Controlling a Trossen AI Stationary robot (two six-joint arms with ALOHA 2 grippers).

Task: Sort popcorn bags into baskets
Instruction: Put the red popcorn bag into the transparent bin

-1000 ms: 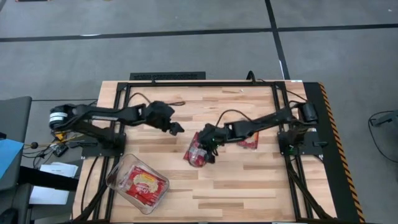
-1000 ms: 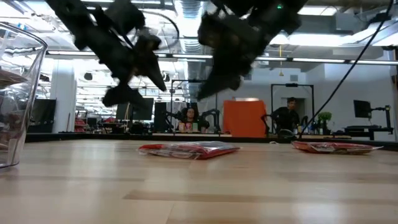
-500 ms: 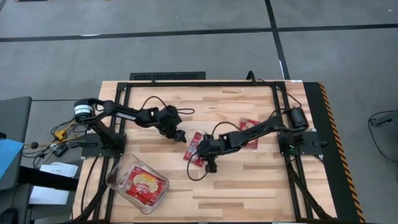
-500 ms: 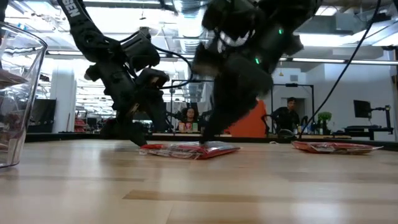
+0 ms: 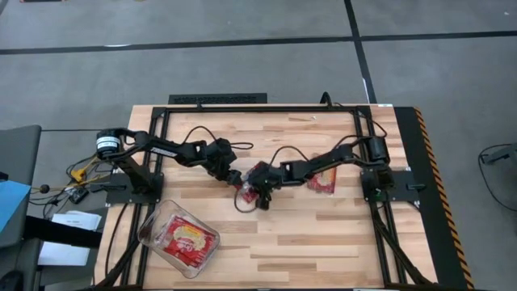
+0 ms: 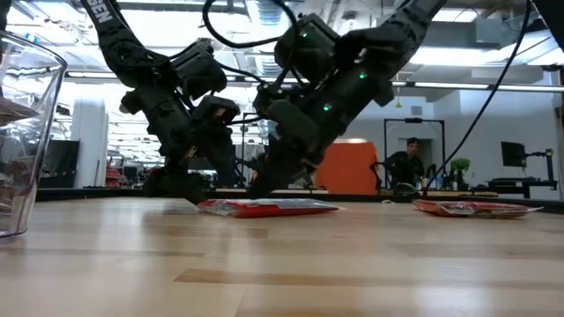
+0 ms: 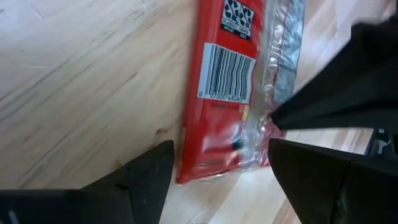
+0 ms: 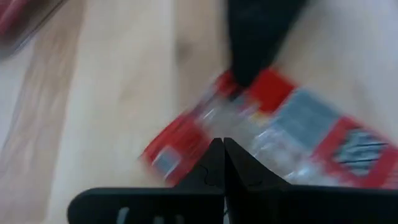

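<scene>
Standing at the near left corner of the worktop (image 5: 323, 242), the clear tub (image 5: 178, 238) holds red popcorn bags. Mid-worktop, both grippers meet at one flat bag (image 5: 249, 183): left gripper (image 5: 233, 177), jaws spread wide, straddles its edge without gripping; right gripper (image 5: 260, 196), jaws pressed together, empty, tip over the bag. Farther right, another bag (image 5: 323, 179) lies beneath the right arm

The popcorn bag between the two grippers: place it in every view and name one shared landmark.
High: popcorn bag at table centre.
Low: flat on the wood, centre.
Left wrist: barcode side, centre.
Right wrist: blurred, centre-right.
Landmark: left gripper, open, at the bag's edge.
</scene>
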